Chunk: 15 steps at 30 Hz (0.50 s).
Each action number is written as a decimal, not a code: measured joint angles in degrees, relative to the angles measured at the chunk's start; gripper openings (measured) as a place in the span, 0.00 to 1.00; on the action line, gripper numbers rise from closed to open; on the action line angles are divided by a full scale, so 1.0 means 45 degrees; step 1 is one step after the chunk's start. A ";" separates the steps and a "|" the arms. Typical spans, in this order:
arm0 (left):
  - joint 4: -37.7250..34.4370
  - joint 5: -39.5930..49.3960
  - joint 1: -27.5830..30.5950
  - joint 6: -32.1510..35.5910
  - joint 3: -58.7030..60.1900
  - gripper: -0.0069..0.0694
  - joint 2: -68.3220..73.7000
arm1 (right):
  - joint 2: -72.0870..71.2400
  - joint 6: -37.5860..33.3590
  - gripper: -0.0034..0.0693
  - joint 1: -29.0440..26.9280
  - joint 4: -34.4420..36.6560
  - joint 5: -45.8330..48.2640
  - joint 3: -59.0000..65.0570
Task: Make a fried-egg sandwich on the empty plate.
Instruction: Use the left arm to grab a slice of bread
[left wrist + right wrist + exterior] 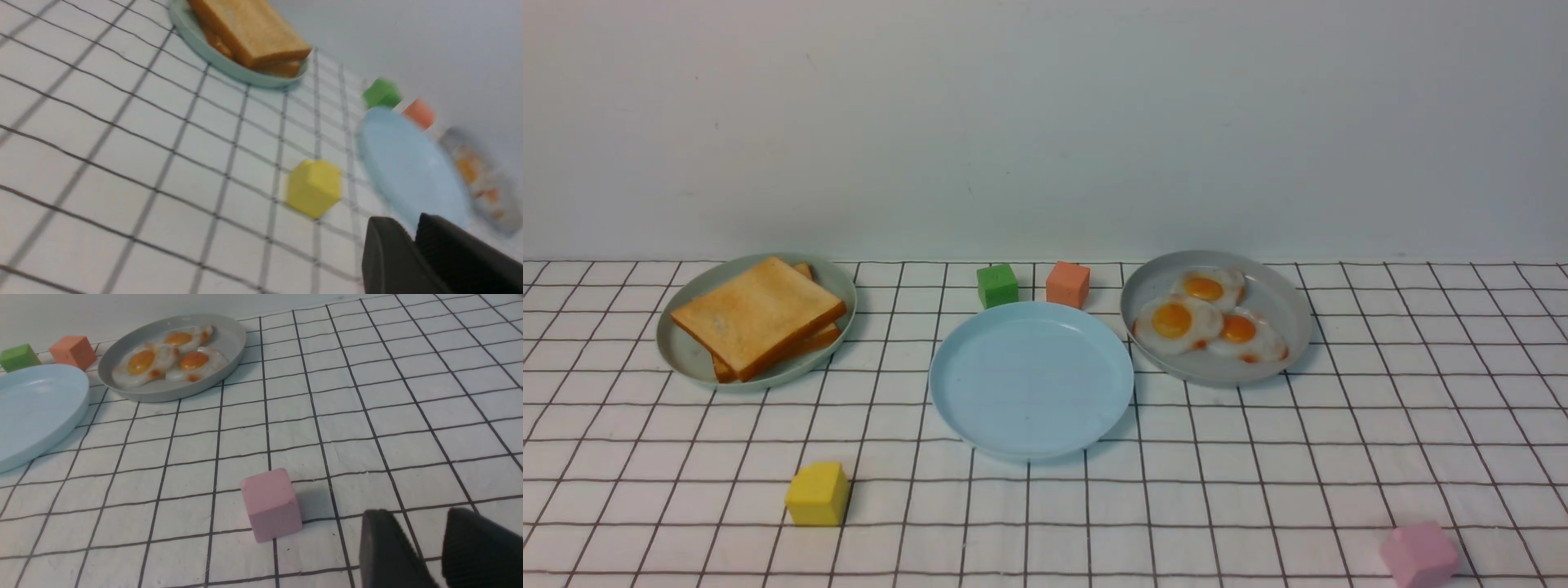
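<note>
Nothing assembled yet. The light blue plate [1031, 380] sits bare at centre, between the pale green plate [686, 355] holding the stacked toast slices [758, 314] on my left and the grey plate [1282, 327] with three fried eggs [1176, 322] on my right. Still to do: toast, egg, toast. My right pincer [425, 522] is narrowly spread and carries nothing, raised near the pink cube [271, 504]. My left pincer [408, 222] is empty but blurred, so I can't tell whether it's open or closed.

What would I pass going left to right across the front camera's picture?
A round pale green plate holding square golden-brown toast slices → round light blue plastic plate → round grey plate holding three glossy fried eggs → pink cube.
</note>
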 joint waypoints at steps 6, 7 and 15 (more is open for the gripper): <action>-0.2431 -0.2404 0.0000 -0.1149 -0.0012 0.26 0.0000 | 0.0000 0.0000 0.38 0.0000 0.0000 0.0000 0.0000; -0.2432 -0.2404 0.0000 -0.1149 -0.0024 0.26 0.0000 | 0.0000 0.0000 0.38 0.0000 0.0000 0.0000 0.0000; -0.0987 -0.0256 0.0000 0.2330 -0.3843 0.15 0.3047 | 0.0000 0.0000 0.38 0.0000 -0.0023 0.0000 0.0000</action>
